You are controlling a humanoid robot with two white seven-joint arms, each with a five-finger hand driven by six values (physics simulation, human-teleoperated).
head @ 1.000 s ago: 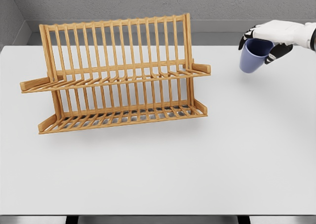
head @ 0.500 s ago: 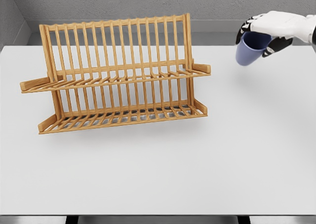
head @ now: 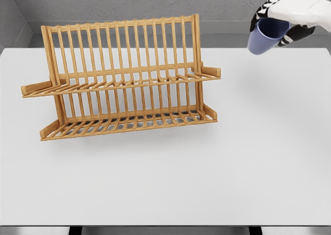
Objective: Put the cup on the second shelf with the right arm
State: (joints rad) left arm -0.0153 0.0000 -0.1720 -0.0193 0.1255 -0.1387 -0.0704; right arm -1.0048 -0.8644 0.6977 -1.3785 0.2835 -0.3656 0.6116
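Cup [head: 261, 40] you see at 2 o'clock from the rack [head: 124, 77], gripped by right hand [head: 282, 17], above the table [head: 232, 162].

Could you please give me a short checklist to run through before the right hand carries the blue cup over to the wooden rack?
1. Grasp: right hand grips the rim of the blue cup: ok.
2. Cup lifted above the white table: ok.
3. Cup upright: it hangs tilted: not ok.
4. Upper shelf of the slatted wooden dish rack bare: ok.
5. Cup over the shelf: right of the rack, apart from it: not ok.
6. Left arm clear: out of view: cannot tell.
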